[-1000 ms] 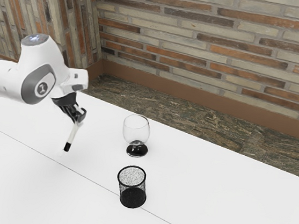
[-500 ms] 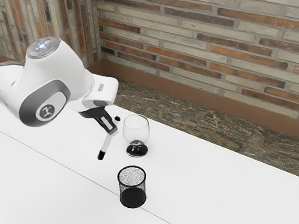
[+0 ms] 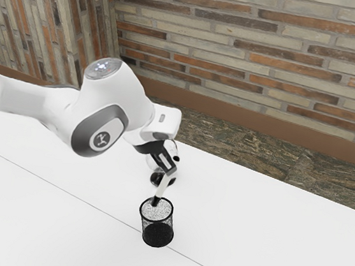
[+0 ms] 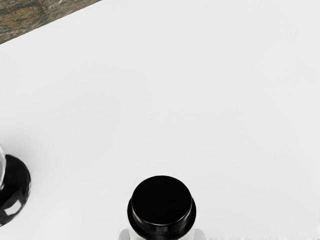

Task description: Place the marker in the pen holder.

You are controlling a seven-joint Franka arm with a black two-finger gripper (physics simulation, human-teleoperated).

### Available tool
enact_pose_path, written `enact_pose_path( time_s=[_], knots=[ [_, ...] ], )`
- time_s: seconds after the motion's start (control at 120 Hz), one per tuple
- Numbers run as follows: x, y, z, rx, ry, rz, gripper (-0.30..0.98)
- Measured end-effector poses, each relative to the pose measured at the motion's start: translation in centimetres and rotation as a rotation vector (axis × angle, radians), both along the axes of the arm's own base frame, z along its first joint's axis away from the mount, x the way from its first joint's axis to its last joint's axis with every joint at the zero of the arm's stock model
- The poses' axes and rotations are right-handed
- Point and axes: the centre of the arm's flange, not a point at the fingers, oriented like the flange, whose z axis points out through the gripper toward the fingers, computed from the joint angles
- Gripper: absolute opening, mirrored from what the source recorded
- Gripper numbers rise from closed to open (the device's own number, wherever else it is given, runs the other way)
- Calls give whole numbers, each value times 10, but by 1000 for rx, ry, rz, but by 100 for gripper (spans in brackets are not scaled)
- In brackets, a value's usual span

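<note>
fingers of the black gripper [image 3: 170, 170] are closed on the marker [image 3: 164, 183], gripping it near its upper end. the marker leans a little, its pale barrel running down from the fingertips to a dark lower tip, with a black end standing up above the grip; in the wrist view that round black end is just under the hand. just below, the black mesh pen holder [image 3: 163, 228] stands upright on the table, and the dark tip overlaps the mouth of the holder near its rim in the exterior view. whether the tip has dipped below the rim, i cannot tell. near the marker, partly hidden behind the gripper in the exterior view, is a clear glass [image 3: 152, 165] on a glossy black base [image 4: 16, 192]. under it all lies the white table [image 3: 249, 234], crossed by a thin dark line. past the table's far edge is a mottled dark stone floor [image 3: 253, 148], then a brown skirting [image 3: 261, 126] and a wall of red, grey and cream bricks [image 3: 270, 54].
</note>
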Motion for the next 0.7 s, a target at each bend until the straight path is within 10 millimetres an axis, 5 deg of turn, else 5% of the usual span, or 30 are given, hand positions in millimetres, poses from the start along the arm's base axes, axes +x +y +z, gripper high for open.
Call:
enact_pose_path(
  time_s=[0.167,0.433,0.517,0.608,0.7],
  knots=[
    [5,-2,-25,-3,41,-4,2],
    [11,1,-25,-8,60,1,48],
    [35,14,14,-20,113,32,55],
    [83,41,104,-14,115,66,59],
    [99,106,169,32,143,165,63]
  ],
)
